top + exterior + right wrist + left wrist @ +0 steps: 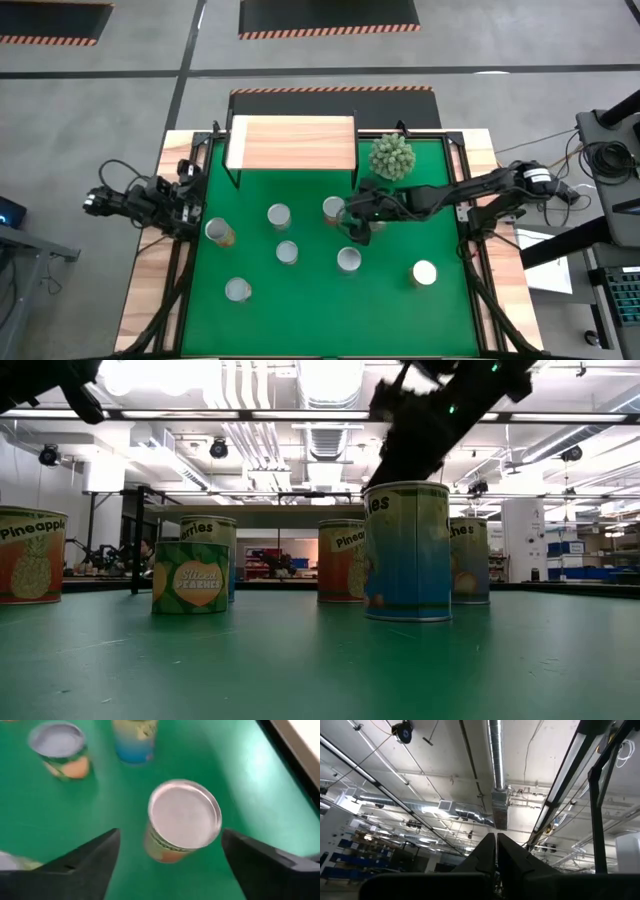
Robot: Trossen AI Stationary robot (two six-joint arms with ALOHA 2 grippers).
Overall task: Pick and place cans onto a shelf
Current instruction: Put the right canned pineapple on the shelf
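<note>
Because the can (182,820) under the right gripper (352,218) is a small rigid tin with a shiny flat lid and a printed label around its wall, I am judging it to be stiff, fairly light if not full, and a little slick on its smooth side, so the sensible place to take it is across the middle of the wall, with a finger on each side, rather than by the lid. It is standing upright on the green mat (440,180), just in front of the wooden shelf (292,143), whose board is bare of cans. In the right wrist view the two dark fingers (85,865) are standing wide apart with the can between them, touching neither. Seven other cans are standing scattered across the mat, one of them (279,215) nearby toward the left arm, and a spiky green plant (391,156) is sitting beside the shelf. The left gripper (495,855) is waiting at the table's left edge, its fingers pressed together and pointing up at the ceiling.
</note>
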